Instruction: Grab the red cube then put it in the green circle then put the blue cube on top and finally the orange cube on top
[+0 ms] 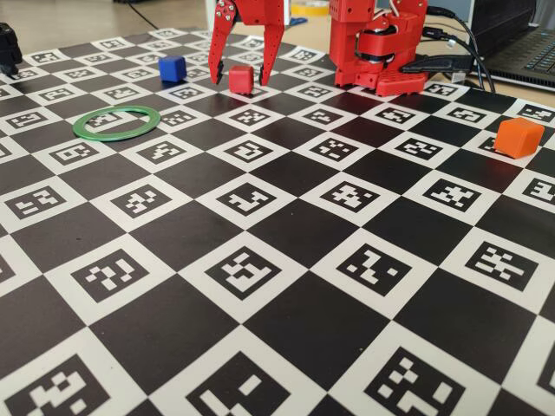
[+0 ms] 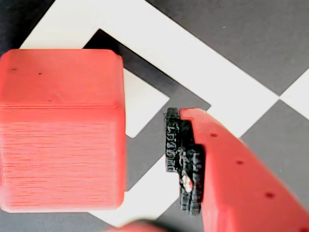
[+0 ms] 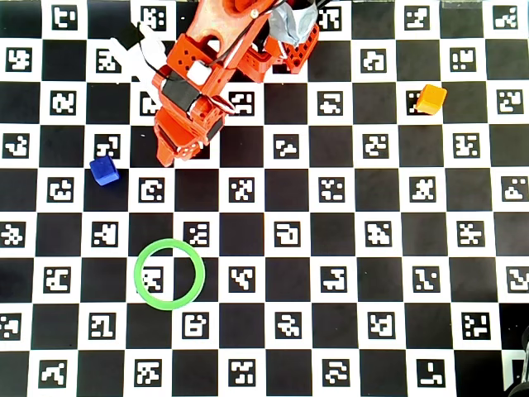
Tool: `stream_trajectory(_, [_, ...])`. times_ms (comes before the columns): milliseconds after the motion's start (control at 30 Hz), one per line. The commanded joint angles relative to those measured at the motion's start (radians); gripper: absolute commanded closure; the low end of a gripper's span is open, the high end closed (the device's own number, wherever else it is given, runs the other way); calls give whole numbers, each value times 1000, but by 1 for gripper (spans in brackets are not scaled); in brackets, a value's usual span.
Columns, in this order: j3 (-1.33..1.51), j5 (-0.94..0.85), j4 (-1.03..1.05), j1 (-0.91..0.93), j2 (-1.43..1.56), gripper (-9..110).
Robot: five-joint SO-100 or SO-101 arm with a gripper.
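Note:
The red cube rests on the checkered mat at the back, between the two lowered fingers of my red gripper. The gripper is open and a gap shows on each side of the cube. In the wrist view the red cube fills the left half, and one black-padded finger stands apart from it on the right. Left of the gripper sits the blue cube. The green circle lies flat and empty nearer the camera. The orange cube is far right. From overhead the arm hides the red cube.
The arm's red base stands behind the cube at the mat's back edge. A laptop and cables lie at the back right. A black object sits at the far left edge.

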Motion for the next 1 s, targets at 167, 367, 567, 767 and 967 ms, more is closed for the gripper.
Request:
stream_trajectory(167, [-8,-23,-35,12,5,77])
stream_trajectory(367, [-8,-31,-49,15,6,82])
stream_trajectory(567, [-6,-48,-60,26,6,92])
stream_trajectory(767, [-8,-69,-63,41,8,98])
stream_trajectory(967, [-37,-94,-49,54,29,99])
